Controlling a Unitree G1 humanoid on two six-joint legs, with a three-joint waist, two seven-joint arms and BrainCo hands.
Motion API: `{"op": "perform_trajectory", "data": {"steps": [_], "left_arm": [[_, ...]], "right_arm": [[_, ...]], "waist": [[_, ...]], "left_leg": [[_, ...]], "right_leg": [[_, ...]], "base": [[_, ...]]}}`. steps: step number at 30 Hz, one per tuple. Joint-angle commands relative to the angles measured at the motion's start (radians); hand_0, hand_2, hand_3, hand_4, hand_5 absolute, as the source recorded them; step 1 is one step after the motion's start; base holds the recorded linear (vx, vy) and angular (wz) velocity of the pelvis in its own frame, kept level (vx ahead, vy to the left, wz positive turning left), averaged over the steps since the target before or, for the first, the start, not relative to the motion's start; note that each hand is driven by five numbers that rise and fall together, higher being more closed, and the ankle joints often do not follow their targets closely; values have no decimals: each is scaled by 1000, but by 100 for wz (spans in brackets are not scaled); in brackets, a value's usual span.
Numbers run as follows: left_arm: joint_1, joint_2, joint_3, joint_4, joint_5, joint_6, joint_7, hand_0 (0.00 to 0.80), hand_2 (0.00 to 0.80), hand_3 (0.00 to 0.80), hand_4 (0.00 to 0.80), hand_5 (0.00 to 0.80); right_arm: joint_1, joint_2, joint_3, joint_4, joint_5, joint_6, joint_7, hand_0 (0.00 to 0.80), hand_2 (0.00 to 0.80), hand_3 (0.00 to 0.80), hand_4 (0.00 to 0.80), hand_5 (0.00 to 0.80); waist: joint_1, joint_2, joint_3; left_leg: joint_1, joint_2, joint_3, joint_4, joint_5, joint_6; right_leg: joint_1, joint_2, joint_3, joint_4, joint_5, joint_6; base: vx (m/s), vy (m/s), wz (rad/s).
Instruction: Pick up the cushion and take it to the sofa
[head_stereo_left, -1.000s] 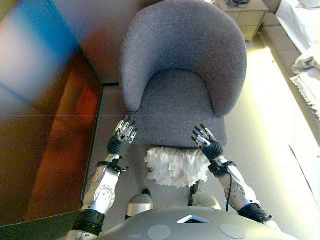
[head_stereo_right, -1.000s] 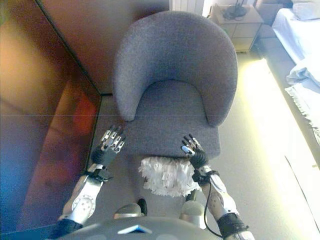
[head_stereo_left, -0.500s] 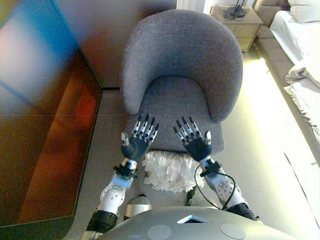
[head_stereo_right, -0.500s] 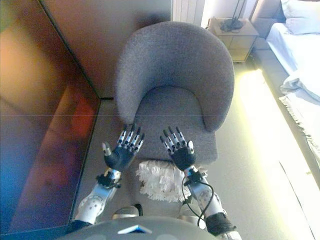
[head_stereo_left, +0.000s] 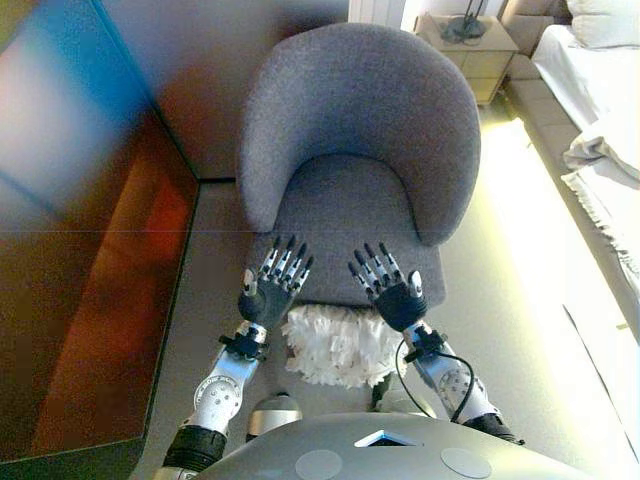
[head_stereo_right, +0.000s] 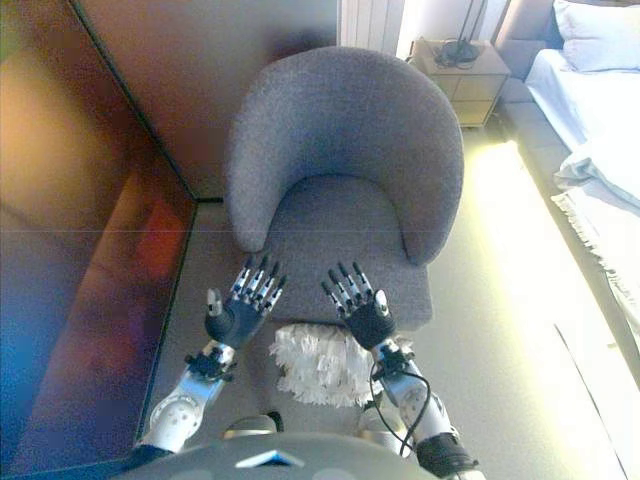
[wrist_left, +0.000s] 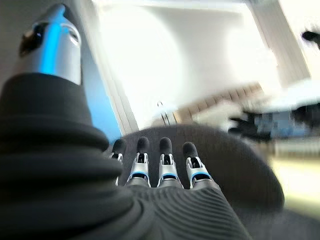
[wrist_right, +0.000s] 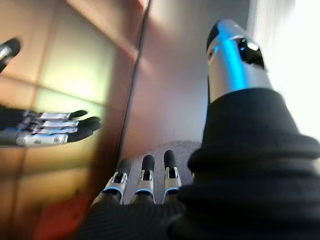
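Left hand (head_stereo_left: 268, 290) and right hand (head_stereo_left: 392, 292) are both raised with fingers straight and spread, holding nothing, side by side above the front edge of the grey armchair (head_stereo_left: 360, 130). The white fluffy cushion (head_stereo_left: 338, 343) lies on the floor just below and between them, against the chair's front, touching neither hand

A big grey armchair (head_stereo_left: 360, 140) with a round back stands on the pale floor (head_stereo_left: 520, 260). To one side of it is a dark, shiny wall panel (head_stereo_left: 90, 230) that glows brown and blue. Behind the armchair is a small wooden bedside table (head_stereo_right: 468, 75) with a dark lamp base on top. Beside that table is a bed (head_stereo_right: 600, 130) with white sheets and a pillow (head_stereo_right: 598, 30).
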Motion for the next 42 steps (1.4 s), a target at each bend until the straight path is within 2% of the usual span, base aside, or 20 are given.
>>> {"op": "perform_trajectory", "data": {"steps": [1,3,4,7,9,12,15,18,21,23,24,25,27,28,31,33,34,36,39,42], "left_arm": [[-27,110,15,-95,379,-168,281,0,0,0,0,0],[-21,125,60,-115,328,-125,320,0,0,0,0,0],[-16,121,76,-122,308,-114,334,0,0,0,0,0],[-18,106,67,-110,286,-139,355,0,0,0,0,0],[-35,92,55,-88,276,-160,366,0,0,0,0,0],[-50,79,41,-75,264,-165,344,0,0,0,0,0],[-31,71,38,-76,271,-164,308,0,0,0,0,0],[-34,76,36,-76,279,-162,314,0,0,0,0,0],[-53,94,39,-71,300,-166,316,0,0,0,0,0],[-65,117,51,-69,301,-161,299,0,0,0,0,0],[-65,121,54,-69,304,-160,297,0,0,0,0,0],[-67,131,67,-67,310,-150,298,0,0,0,0,0],[-69,140,86,-65,296,-134,297,0,0,0,0,0],[-72,145,97,-67,283,-127,291,0,0,0,0,0],[-88,159,100,-71,280,-127,305,0,0,0,0,0],[-105,167,98,-63,285,-133,326,0,0,0,0,0],[-110,169,103,-59,283,-129,330,0,0,0,0,0],[-103,163,114,-61,291,-121,335,0,0,0,0,0],[-78,161,126,-75,277,-105,350,0,0,0,0,0],[-60,155,128,-77,272,-94,347,0,0,0,0,0]], "right_arm": [[-41,-77,0,-77,-434,-197,-286,0,0,0,0,0],[-29,-133,-17,-101,-530,-202,-324,0,0,0,0,0],[-25,-150,-28,-111,-519,-190,-314,0,0,0,0,0],[-50,-159,-33,-102,-468,-177,-306,0,0,0,0,0],[-79,-157,-23,-81,-458,-181,-313,0,0,0,0,0],[-91,-151,-18,-59,-409,-185,-308,0,0,0,0,0],[-80,-134,-21,-55,-382,-194,-297,0,0,0,0,0],[-71,-123,-19,-68,-376,-196,-298,0,0,0,0,0],[-86,-94,-9,-63,-365,-200,-309,0,0,0,0,0],[-98,-66,-8,-54,-388,-209,-309,0,0,0,0,0],[-96,-62,-7,-55,-390,-210,-309,0,0,0,0,0],[-91,-54,-3,-66,-404,-205,-320,0,0,0,0,0],[-83,-53,2,-73,-414,-201,-327,0,0,0,0,0],[-77,-52,4,-74,-413,-201,-324,0,0,0,0,0],[-88,-42,-3,-53,-407,-201,-306,0,0,0,0,0],[-107,-36,-11,-38,-408,-188,-302,0,0,0,0,0],[-112,-36,-16,-35,-408,-175,-300,0,0,0,0,0],[-117,-39,-25,-37,-411,-149,-302,0,0,0,0,0],[-112,-63,-37,-58,-436,-114,-313,0,0,0,0,0],[-105,-91,-39,-65,-453,-121,-330,0,0,0,0,0]], "waist": [[9,-20,20],[6,-22,22],[5,-24,26],[10,-33,46],[15,-41,69],[18,-44,98],[17,-38,105],[5,-33,93],[6,-23,95],[18,-19,112],[22,-19,115],[29,-19,125],[28,-19,134],[25,-22,139],[20,-43,146],[21,-53,148],[25,-56,146],[36,-61,139],[51,-61,124],[52,-53,119]], "left_leg": [[-102,5,-9,141,-33,9],[-115,8,-14,142,-27,6],[-122,12,-17,147,-25,3],[-171,25,-42,225,-3,-6],[-222,28,-55,325,18,-7],[-272,12,-15,405,28,-3],[-256,-12,36,349,0,17],[-193,-40,51,245,-53,49],[-161,-46,54,195,-58,72],[-163,-54,56,209,-79,103],[-165,-57,57,215,-84,108],[-166,-64,55,234,-99,117],[-160,-59,49,245,-106,109],[-158,-54,38,257,-116,101],[-167,-41,6,287,-147,79],[-172,-16,-13,300,-161,60],[-176,3,-19,308,-161,49],[-186,37,-17,327,-154,31],[-203,86,-9,331,-122,3],[-199,104,-13,292,-88,-12]], "right_leg": [[47,-24,5,64,-116,23],[35,-15,11,60,-118,16],[30,-10,13,60,-120,11],[11,8,20,67,-125,-14],[-5,17,20,79,-124,-31],[2,20,-2,90,-120,-39],[10,11,-11,107,-126,-25],[-7,-15,-3,135,-127,-2],[-40,-62,-20,234,-149,30],[-82,-124,-34,409,-149,42],[-98,-151,-37,454,-126,42],[-138,-212,-29,518,-58,42],[-152,-247,-12,494,-17,45],[-153,-264,6,436,10,55],[-163,-305,51,295,98,104],[-167,-317,58,213,116,129],[-161,-319,49,209,98,136],[-131,-309,3,207,60,142],[-108,-294,-49,217,16,139],[-112,-282,-56,229,-11,133]], "base": [[-45,-47,-1],[-67,-53,-2],[-74,-75,-2],[-88,-99,3],[-122,-100,4],[-59,-31,8],[35,84,21],[30,171,4],[9,159,1],[3,122,-9],[22,92,-12],[31,43,-11],[62,-59,-1],[92,-175,14],[96,-266,-3],[102,-353,-2],[116,-338,11],[105,-265,10],[90,-211,-3],[81,-78,1]]}}
